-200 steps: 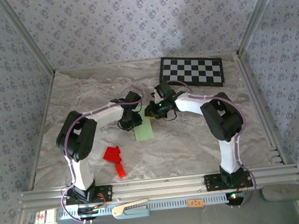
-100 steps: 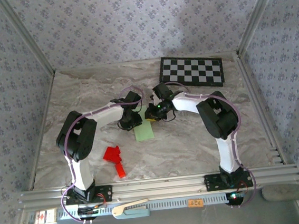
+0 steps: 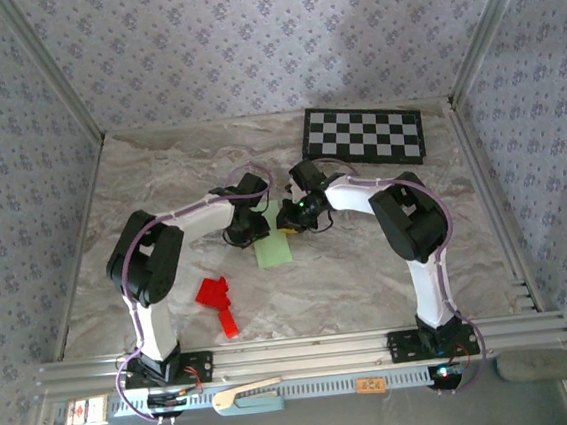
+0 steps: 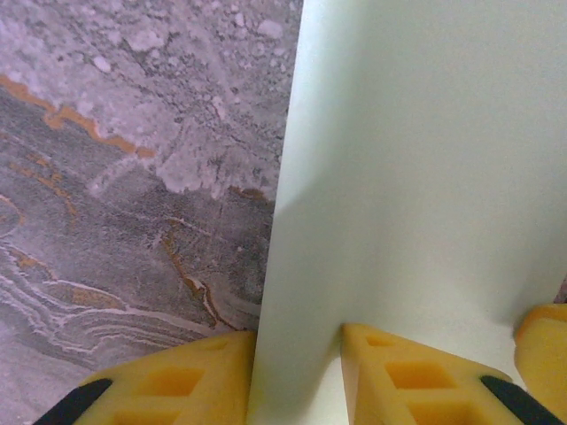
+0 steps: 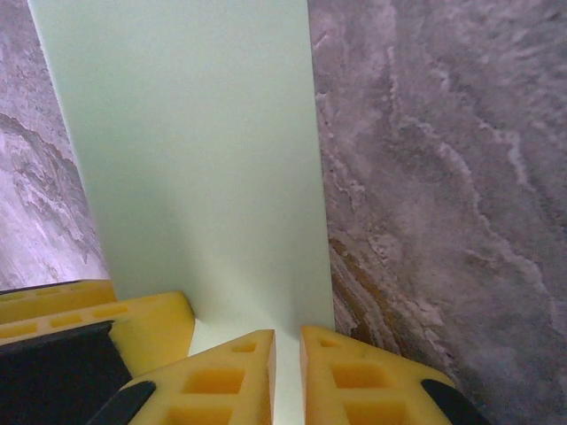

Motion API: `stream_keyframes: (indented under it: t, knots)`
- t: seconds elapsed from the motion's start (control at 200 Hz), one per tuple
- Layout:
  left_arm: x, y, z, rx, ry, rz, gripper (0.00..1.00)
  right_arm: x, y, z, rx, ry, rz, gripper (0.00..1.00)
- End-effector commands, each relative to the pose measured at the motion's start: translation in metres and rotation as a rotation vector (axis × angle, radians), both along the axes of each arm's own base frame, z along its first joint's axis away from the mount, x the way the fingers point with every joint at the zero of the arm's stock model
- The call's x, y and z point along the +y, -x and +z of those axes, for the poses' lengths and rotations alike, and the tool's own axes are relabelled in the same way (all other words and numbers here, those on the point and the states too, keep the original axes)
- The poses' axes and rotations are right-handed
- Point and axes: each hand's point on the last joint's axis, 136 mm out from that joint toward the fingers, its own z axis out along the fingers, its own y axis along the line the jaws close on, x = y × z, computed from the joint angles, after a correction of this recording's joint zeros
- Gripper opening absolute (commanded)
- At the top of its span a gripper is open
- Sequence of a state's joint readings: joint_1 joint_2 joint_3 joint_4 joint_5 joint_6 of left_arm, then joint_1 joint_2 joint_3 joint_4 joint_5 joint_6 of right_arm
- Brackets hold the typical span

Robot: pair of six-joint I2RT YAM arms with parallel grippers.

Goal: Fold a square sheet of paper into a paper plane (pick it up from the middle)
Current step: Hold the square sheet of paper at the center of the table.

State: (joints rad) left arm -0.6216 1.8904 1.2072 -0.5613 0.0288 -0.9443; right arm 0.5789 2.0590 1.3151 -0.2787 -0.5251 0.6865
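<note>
The square sheet of paper (image 3: 274,251) is pale green and lies folded into a narrow upright strip at the table's middle; it is a long rectangle, not a pointed paper plane. My left gripper (image 3: 256,229) is at the middle of the strip's left edge. In the left wrist view the strip's left edge band (image 4: 425,177) rises between the yellow fingers of this gripper (image 4: 297,341), touching both, and they stand a finger's width apart. My right gripper (image 3: 290,219) is at the middle of the right edge. Its jaws (image 5: 288,335) are almost closed on the paper's (image 5: 195,159) right edge.
A black-and-white checkerboard (image 3: 363,134) lies at the back right. A bright red paper shape (image 3: 217,301) lies in front of the left arm. Patterned walls enclose the marbled table (image 3: 389,263), and a metal rail (image 3: 297,352) runs along the near edge.
The right arm's elbow has drifted a little to the left. The left gripper and the paper stay where they were; the right gripper has come down a little.
</note>
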Motion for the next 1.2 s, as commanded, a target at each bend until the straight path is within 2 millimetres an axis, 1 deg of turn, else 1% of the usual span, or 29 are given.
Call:
stream_keyframes:
  t: [0.0, 0.25, 0.36, 0.515, 0.655, 0.68, 0.755, 0.865, 0.935, 0.955, 1.074, 1.194]
  knots:
    - [0.024, 0.035, -0.042, 0.149, -0.095, 0.002, 0.34, 0.0, 0.001, -0.006, 0.006, 0.033, 0.016, 0.17]
    - [0.024, 0.035, -0.039, 0.144, -0.094, 0.0, 0.34, -0.003, 0.003, -0.013, 0.022, 0.056, 0.015, 0.16]
    - [0.025, 0.033, -0.033, 0.129, -0.093, 0.0, 0.34, -0.007, 0.006, -0.018, 0.034, 0.084, 0.012, 0.16]
    - [0.025, 0.026, -0.014, 0.087, -0.098, -0.004, 0.36, -0.015, 0.01, -0.027, 0.06, 0.138, 0.008, 0.15]
    - [0.029, 0.015, 0.009, 0.024, -0.1, 0.009, 0.39, -0.017, 0.014, -0.032, 0.074, 0.162, 0.007, 0.15]
    - [0.034, 0.019, 0.011, 0.033, -0.114, 0.011, 0.4, -0.017, 0.014, -0.033, 0.076, 0.165, 0.008, 0.15]
    - [0.039, 0.017, 0.021, 0.012, -0.116, 0.021, 0.41, -0.017, 0.015, -0.034, 0.079, 0.17, 0.008, 0.15]
    - [0.04, 0.013, 0.037, -0.033, -0.093, 0.031, 0.43, -0.017, 0.015, -0.035, 0.082, 0.18, 0.009, 0.15]
    - [0.035, 0.011, 0.046, -0.06, -0.052, 0.02, 0.43, -0.017, 0.015, -0.035, 0.082, 0.182, 0.008, 0.15]
    - [0.028, 0.006, 0.05, -0.087, -0.019, 0.015, 0.43, -0.017, 0.015, -0.035, 0.082, 0.184, 0.008, 0.14]
    - [0.0, -0.002, 0.066, -0.138, 0.141, -0.029, 0.41, -0.017, 0.016, -0.036, 0.084, 0.187, 0.01, 0.14]
    - [-0.028, -0.005, 0.071, -0.148, 0.283, -0.085, 0.34, -0.017, 0.017, -0.037, 0.089, 0.192, 0.009, 0.14]
